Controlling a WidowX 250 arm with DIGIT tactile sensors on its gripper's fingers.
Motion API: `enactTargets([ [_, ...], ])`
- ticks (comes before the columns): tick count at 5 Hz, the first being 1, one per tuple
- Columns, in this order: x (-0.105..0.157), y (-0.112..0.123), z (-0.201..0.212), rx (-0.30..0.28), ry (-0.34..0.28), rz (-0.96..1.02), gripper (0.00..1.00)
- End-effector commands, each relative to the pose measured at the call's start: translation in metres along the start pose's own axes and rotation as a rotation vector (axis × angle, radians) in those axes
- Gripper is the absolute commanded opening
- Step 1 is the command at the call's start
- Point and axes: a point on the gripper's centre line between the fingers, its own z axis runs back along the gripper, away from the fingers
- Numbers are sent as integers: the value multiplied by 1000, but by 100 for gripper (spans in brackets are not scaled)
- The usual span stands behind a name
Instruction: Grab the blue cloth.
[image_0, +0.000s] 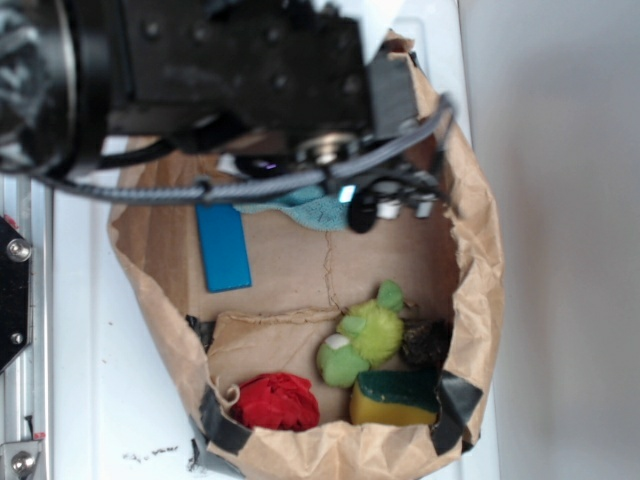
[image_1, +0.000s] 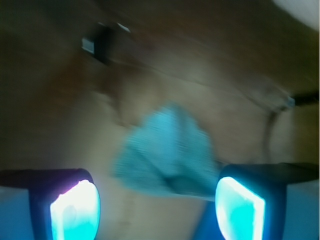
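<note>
your gripper (image_1: 157, 205) hangs with jaws spread wide above the blue cloth (image_1: 167, 155), bunched near the paper bag's (image_0: 480, 250) far edge; lower straight onto its raised middle before closing.

Blue cloth (image_1: 167, 150): soft terry, knitted nubby texture, matt. Paper bag (image_0: 478, 250): brown, creased, matt, rough torn rim; black tape (image_0: 455, 398) at corners, slight sheen. Blue block (image_0: 223, 247): rigid, smooth, flat finish. Green plush toy (image_0: 365, 335): fuzzy. Red ball (image_0: 277, 401): crumpled fabric. Tool (image_1: 157, 205) pads: smooth, glossy plastic. Counter (image_0: 100, 380): smooth white.
</note>
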Motion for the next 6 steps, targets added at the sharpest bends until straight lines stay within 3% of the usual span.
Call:
enactTargets([
  [1, -1, 53, 11, -54, -102, -178, 100],
  [4, -19, 79, 15, -128, -72, -217, 100],
  [6, -9, 58, 20, -132, -122, -197, 100],
])
